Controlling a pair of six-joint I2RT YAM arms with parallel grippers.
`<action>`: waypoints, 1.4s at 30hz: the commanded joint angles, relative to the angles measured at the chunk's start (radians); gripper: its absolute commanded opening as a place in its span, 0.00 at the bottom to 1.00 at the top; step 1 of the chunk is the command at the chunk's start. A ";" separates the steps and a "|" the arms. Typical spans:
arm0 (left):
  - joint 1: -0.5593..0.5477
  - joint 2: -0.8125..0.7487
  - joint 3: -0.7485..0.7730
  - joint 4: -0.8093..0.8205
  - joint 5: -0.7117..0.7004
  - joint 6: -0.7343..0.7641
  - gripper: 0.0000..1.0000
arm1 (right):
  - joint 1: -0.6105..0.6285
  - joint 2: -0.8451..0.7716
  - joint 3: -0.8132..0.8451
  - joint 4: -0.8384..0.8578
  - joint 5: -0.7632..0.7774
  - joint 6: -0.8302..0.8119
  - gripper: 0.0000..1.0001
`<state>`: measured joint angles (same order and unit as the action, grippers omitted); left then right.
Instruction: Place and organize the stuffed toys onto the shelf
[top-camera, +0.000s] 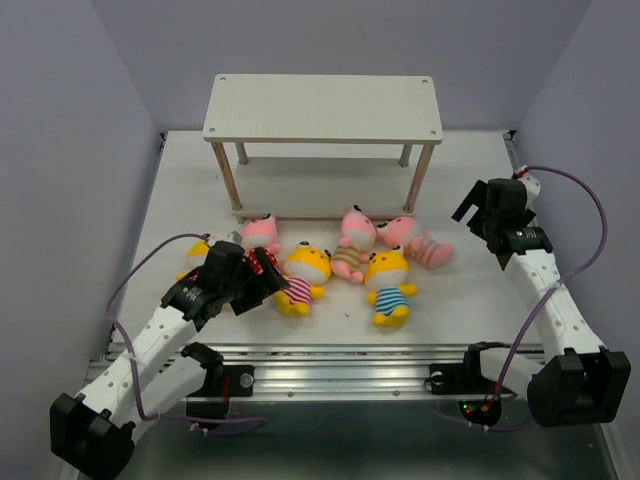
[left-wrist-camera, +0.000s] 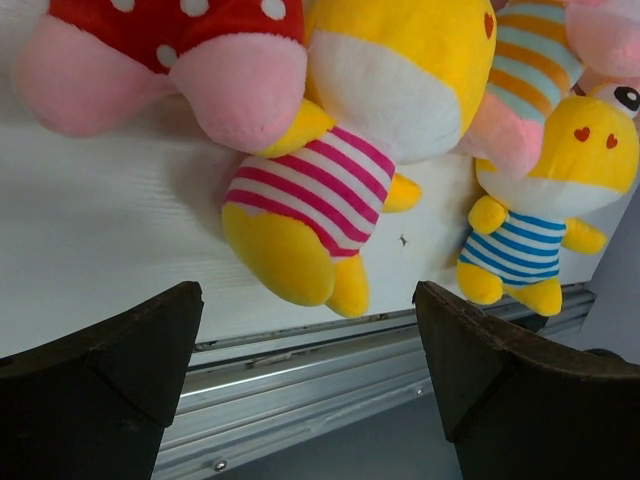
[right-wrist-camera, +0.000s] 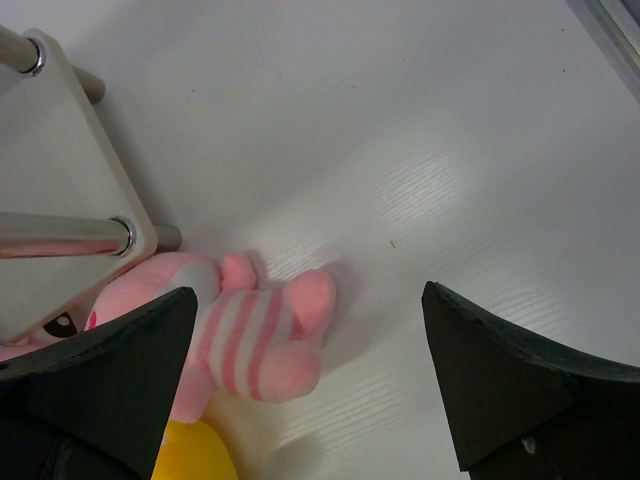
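Observation:
The shelf (top-camera: 322, 108) stands at the back of the table with both boards bare. Five stuffed toys lie in front of it: a pink one in red polka dots (top-camera: 262, 235), a yellow one in pink stripes (top-camera: 303, 275), a pink striped one (top-camera: 350, 245), a yellow one in blue stripes (top-camera: 388, 285) and a pink one lying flat (top-camera: 415, 240). A sixth, yellow (top-camera: 195, 250), is half hidden behind my left arm. My left gripper (top-camera: 262, 282) is open and empty beside the yellow pink-striped toy (left-wrist-camera: 320, 190). My right gripper (top-camera: 478, 215) is open and empty, above bare table to the right of the pink striped toy (right-wrist-camera: 250, 340).
The shelf's right legs and board corner (right-wrist-camera: 50, 150) are close to the left of my right gripper. The table's metal front rail (left-wrist-camera: 330, 370) runs just under my left gripper. Grey walls close in the table on three sides.

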<state>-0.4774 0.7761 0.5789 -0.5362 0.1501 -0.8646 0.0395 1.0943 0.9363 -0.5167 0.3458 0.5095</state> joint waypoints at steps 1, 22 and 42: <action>-0.046 0.005 -0.022 0.071 0.034 -0.059 0.97 | -0.006 -0.016 0.021 0.014 0.013 0.001 1.00; -0.122 0.181 -0.019 0.154 0.003 -0.056 0.34 | -0.006 -0.024 0.015 0.010 0.036 -0.002 1.00; -0.129 -0.001 0.074 0.278 -0.010 -0.024 0.00 | -0.006 -0.028 0.010 0.010 0.045 -0.002 1.00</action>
<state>-0.6014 0.8116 0.5854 -0.3420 0.1799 -0.8974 0.0395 1.0904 0.9363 -0.5167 0.3668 0.5125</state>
